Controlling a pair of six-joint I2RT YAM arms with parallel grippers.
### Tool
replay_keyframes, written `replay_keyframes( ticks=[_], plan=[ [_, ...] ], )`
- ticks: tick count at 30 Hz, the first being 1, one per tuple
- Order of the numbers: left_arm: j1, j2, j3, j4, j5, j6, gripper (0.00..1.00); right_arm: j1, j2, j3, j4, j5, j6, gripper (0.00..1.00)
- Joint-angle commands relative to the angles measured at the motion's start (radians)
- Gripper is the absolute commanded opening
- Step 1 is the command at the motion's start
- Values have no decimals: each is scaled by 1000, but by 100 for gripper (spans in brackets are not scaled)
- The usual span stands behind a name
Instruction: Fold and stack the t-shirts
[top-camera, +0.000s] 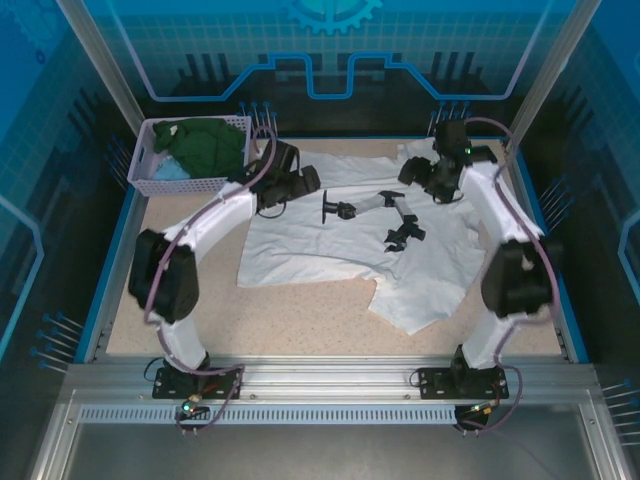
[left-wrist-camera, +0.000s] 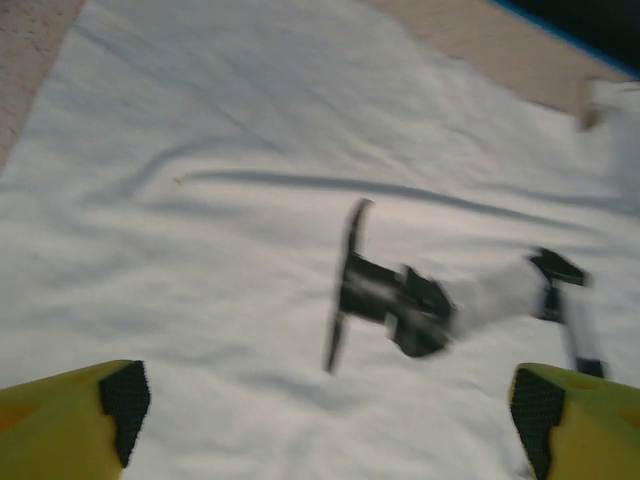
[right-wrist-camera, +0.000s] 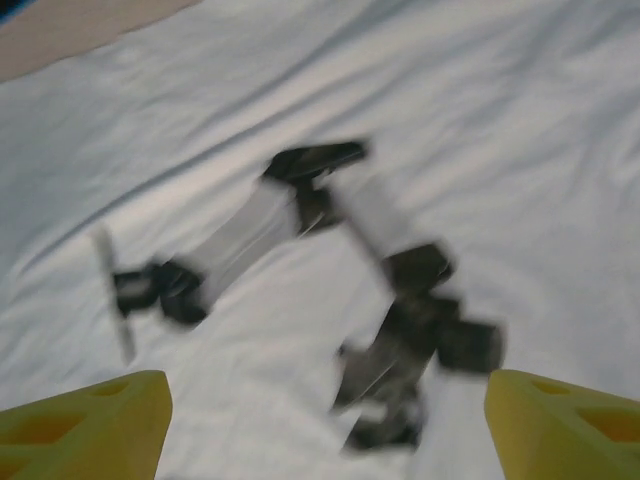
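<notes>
Although the white t-shirt (top-camera: 330, 250) lies spread face-up on the surface (top-camera: 300, 325), its black print (top-camera: 375, 210) showing, no fold can be seen in it yet. Its body is mostly flat with a few soft creases, and its near-right part runs out at an angle. The left jaws hang over the shirt's far-left part and the right jaws over its far-right part. In both wrist views they stand wide apart with nothing between them, and the printed cloth lies below, not gripped.

Just off the white t-shirt's far-left corner sits the lavender basket (top-camera: 140, 178). It holds a dark green t-shirt (top-camera: 210, 145) and a light blue t-shirt (top-camera: 172, 170), both bundled and unfolded. No stack has been started anywhere around the white t-shirt.

Judging by this, the task is at an early stage. One shirt is laid out ready for its first fold. The folding of all three shirts and the stacking are left to do.
</notes>
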Motion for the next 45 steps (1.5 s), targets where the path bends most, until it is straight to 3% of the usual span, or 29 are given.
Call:
replay_keyframes(
  ticks=[1, 7, 10, 12, 16, 21, 24, 30, 35, 45],
  plan=[
    [-68, -127, -229, 83, -26, -126, 84, 77, -193, -292, 15, 83, 101, 81],
    [-94, -361, -561, 15, -37, -148, 60, 204, -546, -737, -19, -40, 238, 74],
    [-77, -468, -684, -10, -44, -153, 52, 252, -624, -816, -112, -90, 235, 64],
    [-64, -520, -744, -15, -42, -157, 51, 303, -673, -854, -147, -80, 269, 60],
    [24, -565, -826, -1, 33, -177, 58, 352, -760, -930, -217, -31, 372, 57],
    [112, -609, -892, 40, 110, -196, 63, 355, -877, -1070, -145, -94, 489, 50],
    [133, -598, -901, 52, 112, -205, 67, 361, -863, -1117, -104, -107, 508, 50],
    [211, -535, -912, 113, 177, -187, 65, 391, -766, -1115, -12, -110, 499, 52],
    [215, -504, -909, 144, 165, -169, 57, 402, -745, -1096, -12, -59, 494, 52],
    [218, -466, -902, 154, 98, -139, 48, 403, -645, -1065, 43, -41, 450, 39]
  ],
)
